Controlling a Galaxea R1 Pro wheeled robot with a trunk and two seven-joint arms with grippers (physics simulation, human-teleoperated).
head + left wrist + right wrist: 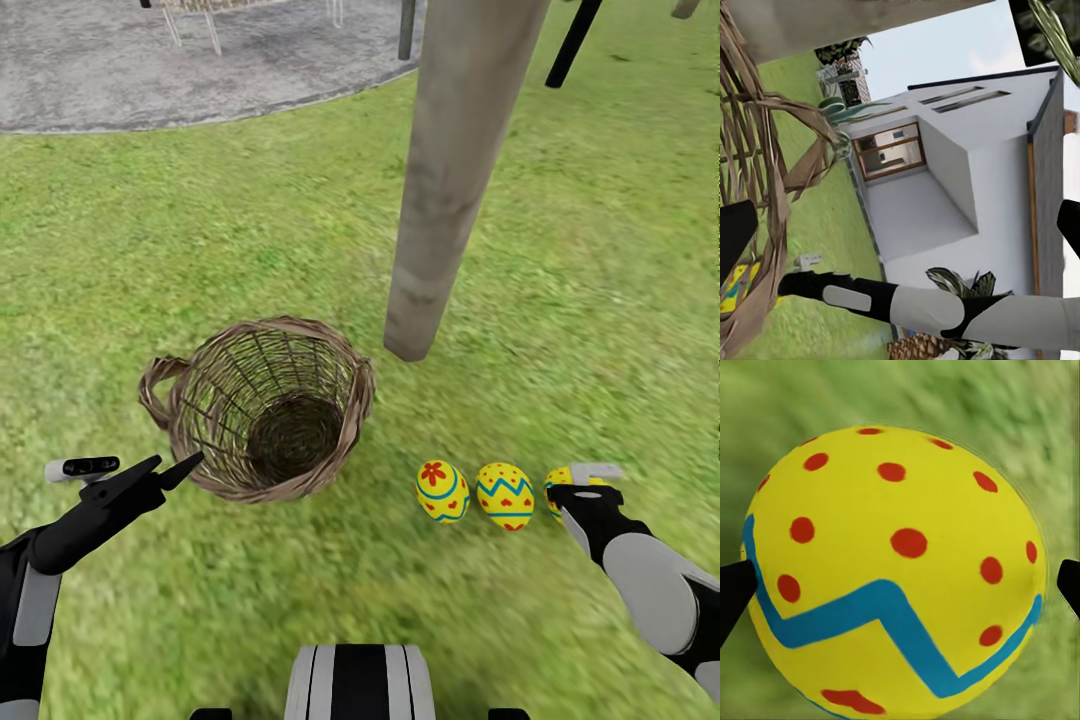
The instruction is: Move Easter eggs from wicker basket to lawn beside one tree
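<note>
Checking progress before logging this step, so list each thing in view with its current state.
wicker basket: upright, empty
first two Easter eggs: lying on the lawn near the tree trunk
third Easter egg: between the right gripper fingers, over grass
left gripper: open, beside the basket rim

wicker basket (765,172) wall fills frame left, white house (960,180) center-right, robot's other arm (937,307) across the bottom, yellow egg (739,289) lower left behind weave.
</note>
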